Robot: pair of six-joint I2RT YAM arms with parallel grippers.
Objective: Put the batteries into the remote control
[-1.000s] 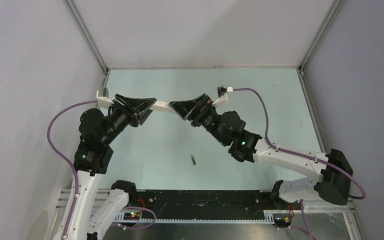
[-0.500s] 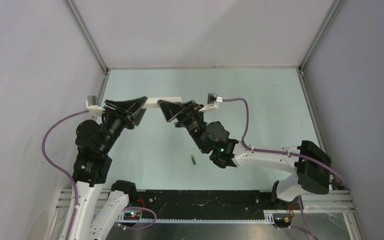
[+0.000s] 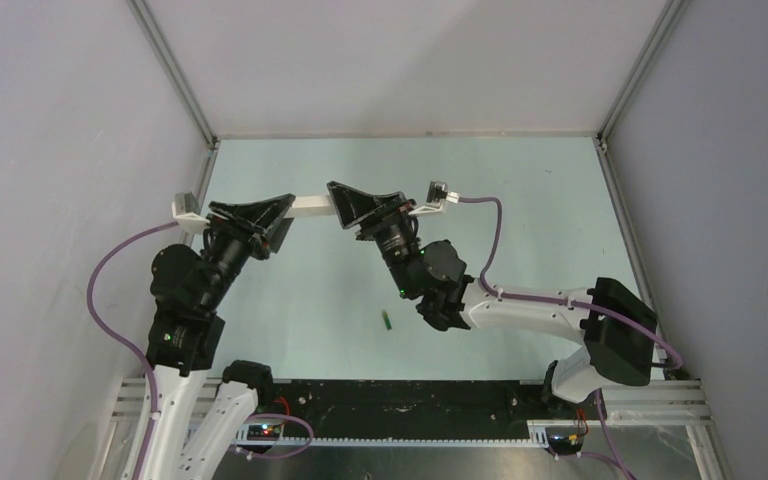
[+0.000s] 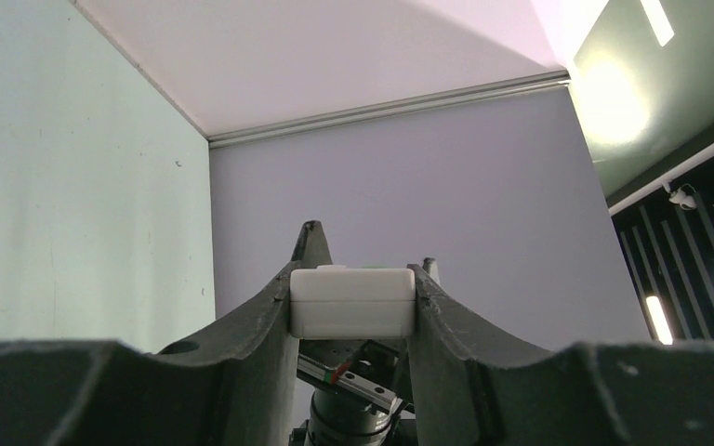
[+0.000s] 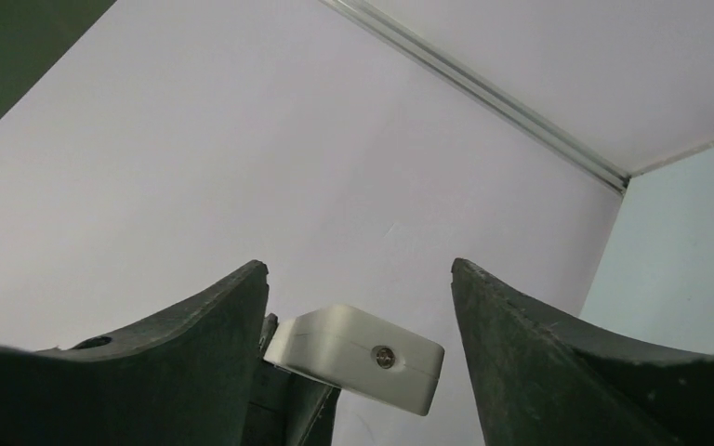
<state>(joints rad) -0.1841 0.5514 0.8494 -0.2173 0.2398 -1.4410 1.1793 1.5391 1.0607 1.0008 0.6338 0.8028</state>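
The remote control (image 3: 312, 205), a slim white bar, is held level above the far left of the tabletop. Its left end is clamped in the left gripper's (image 4: 368, 249) jaws. Its right end, showing a small round screw, sits between the right gripper's (image 5: 360, 269) spread jaws. The green battery (image 3: 387, 320), dark at one end, lies on the tabletop nearer, right of the remote control.

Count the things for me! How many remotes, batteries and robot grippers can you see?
White remote control: 1
Batteries: 1, the green battery
Grippers: 2, the left gripper and the right gripper
Total: 4
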